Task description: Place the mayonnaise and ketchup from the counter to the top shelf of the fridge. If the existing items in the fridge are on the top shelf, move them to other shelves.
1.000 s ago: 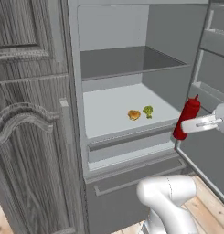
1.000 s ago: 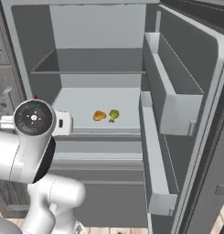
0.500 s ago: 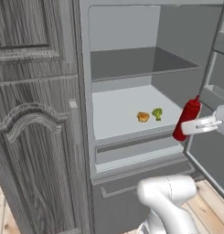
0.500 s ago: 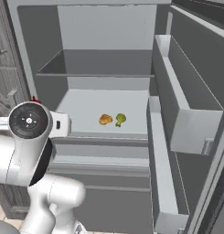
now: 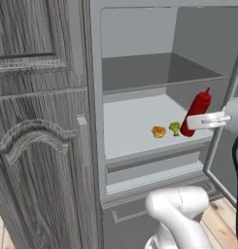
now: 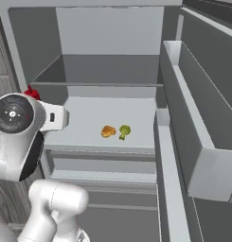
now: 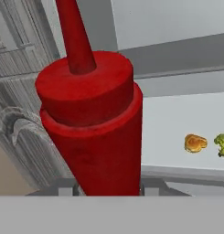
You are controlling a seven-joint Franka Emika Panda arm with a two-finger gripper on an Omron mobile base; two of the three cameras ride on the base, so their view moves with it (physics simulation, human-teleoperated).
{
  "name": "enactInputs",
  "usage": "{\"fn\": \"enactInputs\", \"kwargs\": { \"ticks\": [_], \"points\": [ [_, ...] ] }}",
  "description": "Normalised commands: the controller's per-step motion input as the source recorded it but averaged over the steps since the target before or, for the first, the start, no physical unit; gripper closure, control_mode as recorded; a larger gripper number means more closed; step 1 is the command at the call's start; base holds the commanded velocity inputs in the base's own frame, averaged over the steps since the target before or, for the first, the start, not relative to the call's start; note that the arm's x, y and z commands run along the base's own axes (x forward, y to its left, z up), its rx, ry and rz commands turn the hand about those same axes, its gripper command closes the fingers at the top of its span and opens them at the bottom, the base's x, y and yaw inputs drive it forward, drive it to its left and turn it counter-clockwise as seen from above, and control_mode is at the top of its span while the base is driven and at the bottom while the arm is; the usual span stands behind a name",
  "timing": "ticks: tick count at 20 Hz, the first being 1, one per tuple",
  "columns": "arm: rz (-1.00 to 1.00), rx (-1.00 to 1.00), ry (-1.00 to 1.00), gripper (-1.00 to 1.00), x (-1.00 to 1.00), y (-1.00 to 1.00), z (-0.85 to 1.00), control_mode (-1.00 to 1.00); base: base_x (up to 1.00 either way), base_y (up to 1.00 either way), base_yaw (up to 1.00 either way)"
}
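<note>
Base has rolled closer to the fridge [image 5: 140,29]; claw [image 5: 204,121] pinching the ketchup [image 5: 195,113] upright

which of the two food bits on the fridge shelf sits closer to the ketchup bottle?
The green broccoli floret. In the left base view it sits right beside the ketchup; the orange-brown bun lies on its far side.

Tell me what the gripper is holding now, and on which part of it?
The gripper holds the ketchup bottle, shut on the lower part of its red body, below the cap and nozzle.
</note>
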Motion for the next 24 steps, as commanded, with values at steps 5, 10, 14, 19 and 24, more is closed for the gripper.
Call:
{"fn": "enactInputs", "kwargs": {
  "ticks": [5,10,14,19,24],
  "points": [
    [-0.17,0.0,-0.04,1.0,0.37,0.01,0.86,-1.0,0.0,0.0,0.0],
    [-0.13,0.0,0.0,1.0,0.78,0.0,0.53,-1.0,0.0,0.0,0.0],
    [0.0,0.0,0.06,1.0,0.66,-0.1,0.06,-1.0,0.0,0.0,0.0],
    [0.0,0.01,0.0,1.0,0.53,-0.04,-0.09,-1.0,0.0,0.0,0.0],
    [0.0,-0.04,0.02,1.0,0.95,0.22,-0.17,-1.0,0.0,0.0,0.0]
  ]
}}
